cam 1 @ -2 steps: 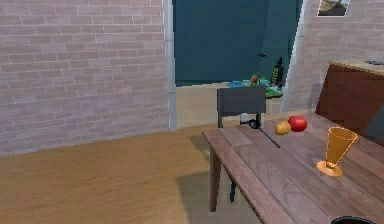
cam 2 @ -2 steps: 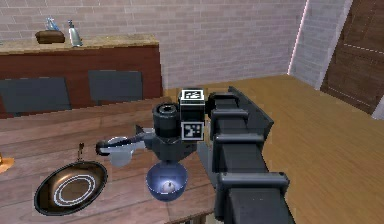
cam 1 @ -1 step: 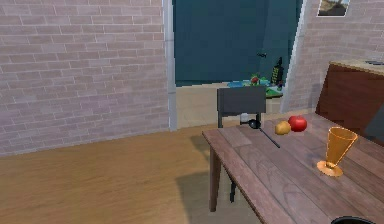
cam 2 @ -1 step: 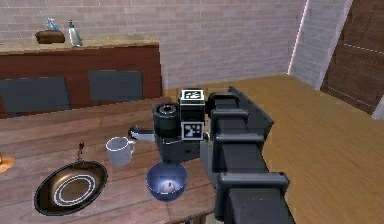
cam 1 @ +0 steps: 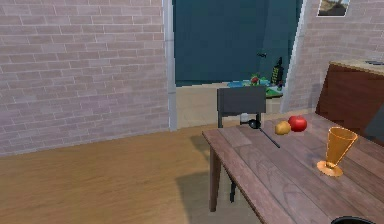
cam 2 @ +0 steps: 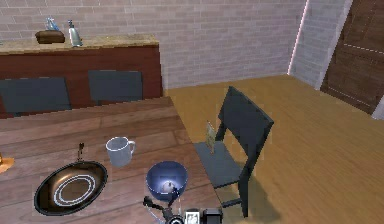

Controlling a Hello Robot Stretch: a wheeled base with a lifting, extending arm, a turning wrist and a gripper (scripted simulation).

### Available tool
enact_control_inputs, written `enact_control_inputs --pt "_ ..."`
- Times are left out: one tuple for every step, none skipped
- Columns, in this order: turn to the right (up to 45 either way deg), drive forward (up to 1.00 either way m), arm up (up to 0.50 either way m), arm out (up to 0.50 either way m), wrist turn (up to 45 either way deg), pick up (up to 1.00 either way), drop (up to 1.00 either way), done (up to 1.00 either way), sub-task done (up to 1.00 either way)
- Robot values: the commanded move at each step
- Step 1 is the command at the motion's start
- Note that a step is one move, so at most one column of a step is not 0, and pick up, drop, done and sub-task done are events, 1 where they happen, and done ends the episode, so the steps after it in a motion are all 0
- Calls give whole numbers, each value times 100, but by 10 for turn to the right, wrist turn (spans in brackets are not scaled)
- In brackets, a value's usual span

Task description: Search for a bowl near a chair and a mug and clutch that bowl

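Overlapping rim of blue bowl (cam 2: pixel 166 172), claw (cam 2: pixel 163 200) half cut off; hold unclear

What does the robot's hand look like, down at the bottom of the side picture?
The gripper is a small dark body with thin dark fingers. Just right of it in the arm side view sits a white square with black marks.

A room is shown with pale brick walls (cam 1: pixel 80 70) and a light wooden floor (cam 1: pixel 100 180). A wide doorway (cam 1: pixel 225 40) is cut into the far wall, opening on a dark teal space. A brown wooden table (cam 1: pixel 270 165) is set near it. A dark wood counter (cam 2: pixel 80 62) is placed against the brick, and a dark panelled door (cam 2: pixel 358 60) is seen on another wall.
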Motion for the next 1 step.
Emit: enact_control_inputs --pt "0 0 0 0 0 100 0 0 0"
